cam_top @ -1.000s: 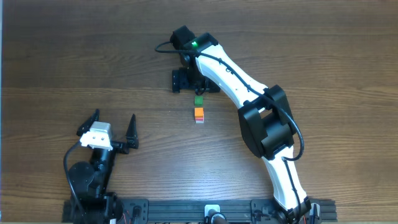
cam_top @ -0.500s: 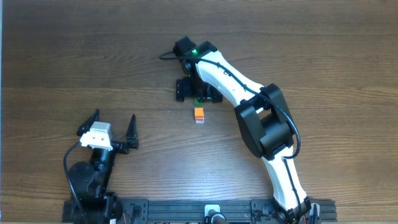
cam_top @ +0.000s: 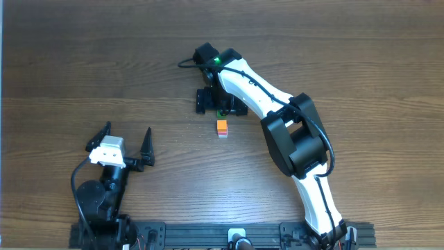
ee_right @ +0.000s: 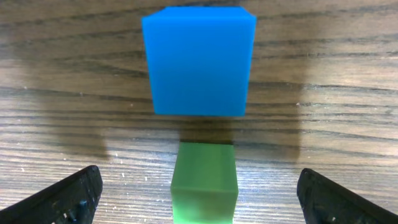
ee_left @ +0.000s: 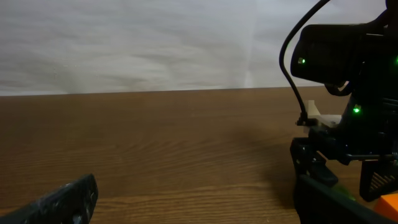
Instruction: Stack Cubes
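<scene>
The green cube lies on the wooden table, right between the two fingers of the right gripper; the fingers are spread wide, well apart from the cube's sides, and they have hold of nothing. The blue cube stands just beside the green one, on its far side from the arm's base, with a narrow strip of table between them; both cubes sit flat. The orange cube is near the green one on the opposite side, toward the bases; something pale shows at its nearer edge, and I cannot tell what it is.

I judge that the step in hand is the pick of the green cube; the gripper is already lined up over it, but the grasp is not yet made. The next move calls for lowering the fingers along the cube's two free sides, then closing evenly so that the cube does not turn or push against the blue one; after that a straight lift, and a careful centring over the cube that will carry it.

The left gripper rests far from the cubes, close to its own base; its fingers are open wide and empty.
</scene>
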Robot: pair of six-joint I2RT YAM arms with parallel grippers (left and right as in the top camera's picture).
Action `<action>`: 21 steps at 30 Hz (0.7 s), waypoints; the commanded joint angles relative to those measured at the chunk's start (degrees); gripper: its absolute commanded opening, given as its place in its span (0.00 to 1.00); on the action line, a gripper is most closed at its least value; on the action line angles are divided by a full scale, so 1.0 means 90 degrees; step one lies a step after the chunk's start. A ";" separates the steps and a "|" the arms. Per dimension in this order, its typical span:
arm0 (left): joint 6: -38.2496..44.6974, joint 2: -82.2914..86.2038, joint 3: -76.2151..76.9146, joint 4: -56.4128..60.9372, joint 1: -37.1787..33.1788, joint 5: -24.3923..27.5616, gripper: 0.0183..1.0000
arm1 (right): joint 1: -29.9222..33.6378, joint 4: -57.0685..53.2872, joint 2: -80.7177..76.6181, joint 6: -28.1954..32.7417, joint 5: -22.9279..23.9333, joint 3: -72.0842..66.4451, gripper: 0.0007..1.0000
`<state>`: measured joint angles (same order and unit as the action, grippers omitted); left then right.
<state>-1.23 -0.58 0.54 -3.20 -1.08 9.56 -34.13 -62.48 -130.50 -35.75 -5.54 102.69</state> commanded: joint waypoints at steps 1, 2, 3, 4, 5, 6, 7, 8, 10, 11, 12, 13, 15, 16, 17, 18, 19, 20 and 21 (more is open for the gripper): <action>0.0092 0.0046 -0.0022 -0.0029 0.0027 -0.0022 1.00 | -0.0051 0.0005 -0.0010 0.0005 0.0080 -0.0163 0.97; 0.0092 0.0046 -0.0022 -0.0027 0.0027 -0.0022 1.00 | -0.0051 0.0010 -0.0010 0.0002 0.0097 -0.0182 0.97; 0.0092 0.0046 -0.0022 -0.0027 0.0027 -0.0022 1.00 | -0.0051 0.0017 -0.0010 0.0005 0.0100 -0.0199 0.97; 0.0092 0.0046 -0.0022 -0.0027 0.0027 -0.0022 1.00 | -0.0051 0.0032 -0.0010 0.0007 0.0097 -0.0214 0.96; 0.0092 0.0046 -0.0022 -0.0027 0.0027 -0.0022 1.00 | -0.0051 0.0046 -0.0010 0.0056 0.0097 -0.0226 0.96; 0.0092 0.0046 -0.0022 -0.0027 0.0027 -0.0022 1.00 | -0.0051 0.0051 -0.0010 0.0083 0.0100 -0.0228 0.95; 0.0092 0.0046 -0.0022 -0.0027 0.0027 -0.0022 1.00 | -0.0051 0.0061 -0.0010 0.0129 0.0095 -0.0228 0.95; 0.0092 0.0046 -0.0022 -0.0027 0.0027 -0.0022 1.00 | -0.0053 0.0066 -0.0010 0.0148 0.0097 -0.0226 0.95; 0.0092 0.0046 -0.0022 -0.0029 0.0027 -0.0022 1.00 | -0.0051 0.0095 -0.0010 0.0194 0.0097 -0.0226 0.94; 0.0092 0.0046 -0.0022 -0.0029 0.0027 -0.0022 1.00 | -0.0051 0.0107 -0.0010 0.0214 0.0097 -0.0228 0.94; 0.0092 0.0046 -0.0022 -0.0027 0.0027 -0.0022 1.00 | -0.0051 0.0114 -0.0010 0.0228 0.0097 -0.0228 0.93; 0.0092 0.0046 -0.0022 -0.0027 0.0027 -0.0022 1.00 | -0.0051 0.0126 -0.0010 0.0243 0.0097 -0.0228 0.93; 0.0092 0.0046 -0.0022 -0.0027 0.0027 -0.0022 1.00 | -0.0051 0.0151 -0.0010 0.0270 0.0097 -0.0228 0.91; 0.0092 0.0046 -0.0022 -0.0027 0.0027 -0.0022 1.00 | -0.0051 0.0158 -0.0010 0.0272 0.0097 -0.0228 0.90; 0.0092 0.0046 -0.0022 -0.0027 0.0027 -0.0022 1.00 | -0.0051 0.0158 -0.0010 0.0272 0.0100 -0.0228 0.89; 0.0092 0.0046 -0.0022 -0.0027 0.0027 -0.0022 1.00 | -0.0051 0.0158 -0.0010 0.0291 0.0100 -0.0226 0.88; 0.0092 0.0046 -0.0022 -0.0027 0.0027 -0.0022 1.00 | -0.0051 0.0155 -0.0010 0.0294 0.0102 -0.0228 0.86; 0.0092 0.0046 -0.0022 -0.0027 0.0027 -0.0022 1.00 | -0.0051 0.0155 -0.0010 0.0316 0.0100 -0.0228 0.85; 0.0092 0.0046 -0.0022 -0.0027 0.0027 -0.0022 1.00 | -0.0051 0.0153 -0.0010 0.0316 0.0102 -0.0228 0.84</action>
<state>-1.23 -0.58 0.54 -3.20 -1.08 9.56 -34.13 -61.25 -130.50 -33.61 -5.26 101.12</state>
